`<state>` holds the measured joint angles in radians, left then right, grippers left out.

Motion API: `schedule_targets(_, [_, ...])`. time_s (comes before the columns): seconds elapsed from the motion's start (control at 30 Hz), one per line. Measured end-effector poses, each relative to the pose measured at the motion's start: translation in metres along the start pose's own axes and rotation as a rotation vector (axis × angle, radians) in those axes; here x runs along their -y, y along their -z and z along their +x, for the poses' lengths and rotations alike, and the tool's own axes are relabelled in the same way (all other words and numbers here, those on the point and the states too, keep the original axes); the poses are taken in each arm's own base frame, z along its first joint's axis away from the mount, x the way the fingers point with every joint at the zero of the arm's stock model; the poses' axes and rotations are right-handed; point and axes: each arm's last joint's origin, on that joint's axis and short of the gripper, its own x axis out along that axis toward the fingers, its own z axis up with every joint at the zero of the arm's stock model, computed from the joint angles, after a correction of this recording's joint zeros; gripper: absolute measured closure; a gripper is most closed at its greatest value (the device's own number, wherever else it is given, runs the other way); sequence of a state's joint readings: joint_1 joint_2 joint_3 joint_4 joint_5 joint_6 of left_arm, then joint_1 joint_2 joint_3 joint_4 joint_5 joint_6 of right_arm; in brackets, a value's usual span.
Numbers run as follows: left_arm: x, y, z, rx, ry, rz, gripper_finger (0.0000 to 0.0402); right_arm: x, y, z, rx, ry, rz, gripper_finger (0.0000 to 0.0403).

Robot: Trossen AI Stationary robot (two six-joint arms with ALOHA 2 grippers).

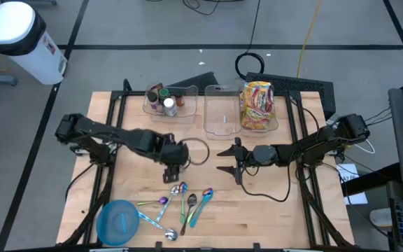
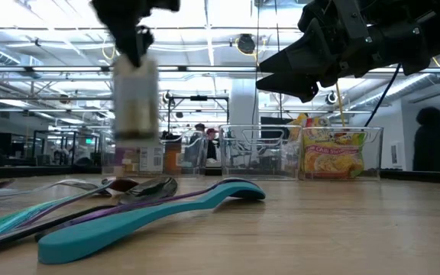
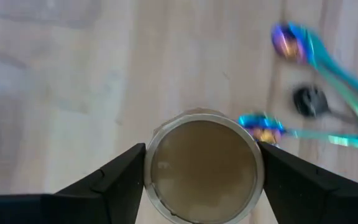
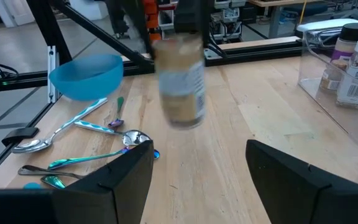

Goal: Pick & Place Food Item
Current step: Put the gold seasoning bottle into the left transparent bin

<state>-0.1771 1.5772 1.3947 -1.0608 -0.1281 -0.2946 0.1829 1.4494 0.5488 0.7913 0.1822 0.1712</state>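
The left tool (image 1: 174, 170) had its fingers clamped on the jar (image 4: 182, 78), hanging clear above the tabletop (image 1: 271, 210) near the spoons (image 1: 187, 203). Carry step, I'd say; next needed a placing spot. The right tool (image 1: 228, 160) waited, fingers apart, empty.

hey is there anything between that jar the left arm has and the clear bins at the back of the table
Nothing visible does. The left gripper has the jar between its fingers, lifted off the table. The spoons lie on the near side, away from the bins. The right gripper hangs open off to the side, apart from that path.
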Motion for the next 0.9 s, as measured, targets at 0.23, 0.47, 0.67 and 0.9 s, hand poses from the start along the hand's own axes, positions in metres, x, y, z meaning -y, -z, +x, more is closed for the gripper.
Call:
schedule_targets(0.23, [-0.046, -0.038, -0.054, 0.191, -0.092, -0.078, 0.0129, 0.0, 0.0, 0.0, 0.002, 0.0, 0.001, 0.0156])
schedule_targets(0.47, [-0.131, -0.047, -0.077, 0.258, -0.172, -0.243, 0.0129, 0.0, 0.001, 0.0, -0.007, -0.001, -0.001, 0.0156])
schedule_targets(0.67, [-0.201, -0.033, -0.075, 0.258, -0.199, -0.445, 0.0129, 0.0, 0.001, 0.0, -0.01, -0.003, -0.003, 0.0156])
schedule_targets(0.9, [-0.238, -0.03, -0.068, 0.341, -0.212, -0.55, 0.0129, 0.0, 0.001, 0.0, -0.009, -0.001, -0.038, 0.0156])
